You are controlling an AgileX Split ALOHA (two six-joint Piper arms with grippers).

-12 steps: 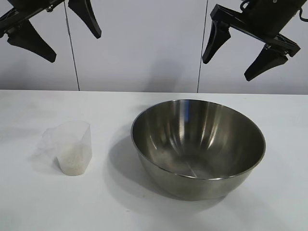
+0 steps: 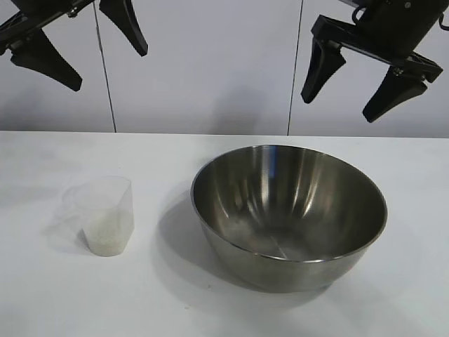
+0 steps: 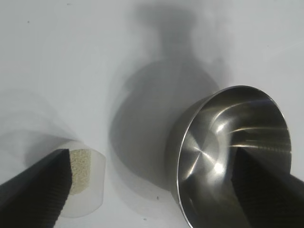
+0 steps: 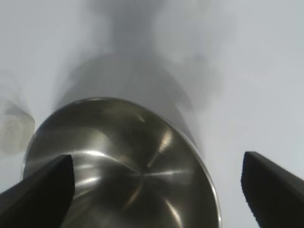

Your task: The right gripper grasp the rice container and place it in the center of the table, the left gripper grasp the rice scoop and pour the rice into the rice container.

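- On the white table the rice container stands upright near the middle, a little toward the right arm's side; the rice scoop stands well apart from it on the left arm's side; neither is touched by a gripper.
- High above the container hangs the right gripper, fingers spread wide, holding nothing; the left gripper hangs above the scoop, likewise apart and empty.
- Risk, as I judge it: the container's rim is thin, polished and curved, so a pinch that lands shallow or off-square could slip and let the bowl skid or tip.
- The scoop looks light and thin-walled; a hard squeeze may buckle it, or a nudge from one finger may knock it over and scatter the rice; a pour begun too far from the bowl would spill grains on the table.
- The container is a deep, shiny steel bowl, empty inside; the scoop is translucent, tapered, with a pale heap of grains in its lower part.
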